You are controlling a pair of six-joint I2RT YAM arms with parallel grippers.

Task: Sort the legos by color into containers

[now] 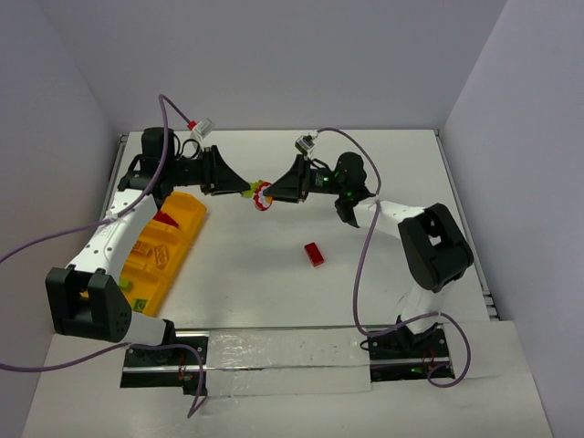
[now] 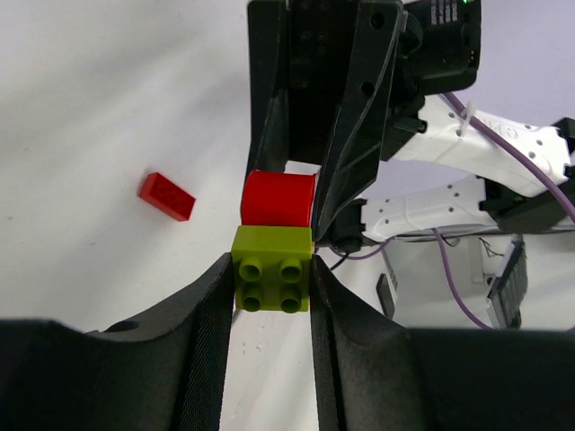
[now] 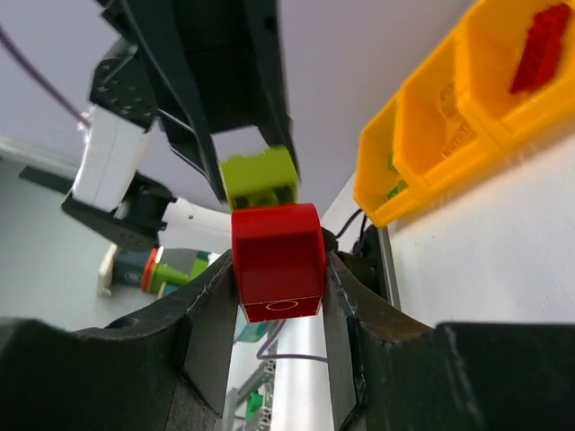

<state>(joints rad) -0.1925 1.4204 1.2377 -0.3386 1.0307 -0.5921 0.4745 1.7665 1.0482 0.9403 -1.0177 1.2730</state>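
A lime green brick [image 2: 272,269] and a red brick [image 2: 278,198] are stuck together and held in the air between my two grippers. My left gripper [image 2: 269,278] is shut on the green brick [image 3: 259,178]. My right gripper [image 3: 278,278] is shut on the red brick [image 3: 278,260]. In the top view the clump [image 1: 259,194] hangs above the table's back middle, between the left gripper [image 1: 245,190] and right gripper [image 1: 271,194]. A loose red brick [image 1: 314,254] lies on the table. The orange-yellow tray [image 1: 187,228] lies at the left and holds a red brick [image 1: 166,219].
The tray's compartments also show in the right wrist view [image 3: 431,135], with a red brick [image 3: 539,45] in one and a bit of green [image 3: 393,189] in another. Purple cables [image 1: 365,265] run from both arms. A white wall bounds the table at the back.
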